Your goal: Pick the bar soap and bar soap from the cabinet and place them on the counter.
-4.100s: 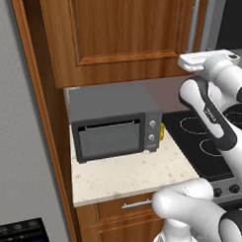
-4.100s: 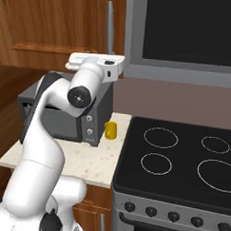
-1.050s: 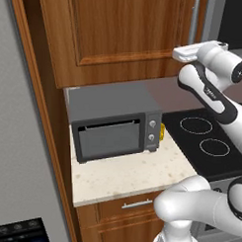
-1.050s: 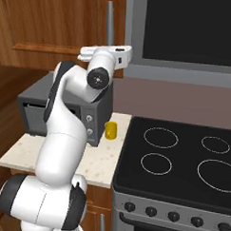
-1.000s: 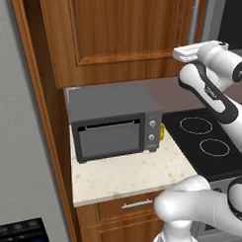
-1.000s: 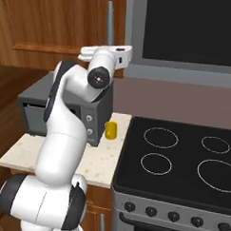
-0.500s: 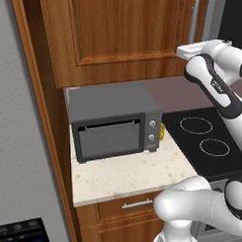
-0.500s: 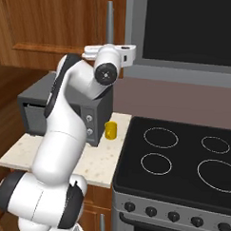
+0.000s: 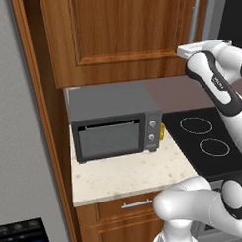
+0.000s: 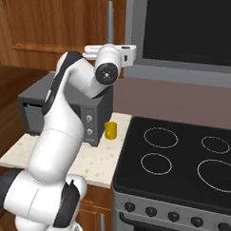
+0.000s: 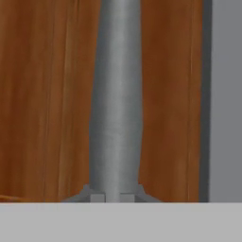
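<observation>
Kitchen counter (image 9: 130, 174) at 6 o'clock is bare of soap. Cabinet (image 9: 125, 39) door is closed; gripper (image 11: 112, 196) clenched on its handle (image 11: 116, 94). Soaps hidden; door-opening and both transfers remain.

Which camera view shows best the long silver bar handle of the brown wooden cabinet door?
The hand view: the silver bar handle runs up its middle, close, against the reddish-brown wooden cabinet door. The left base view shows it small, at the door's right edge; the right base view shows its upper part above the arm.
</observation>
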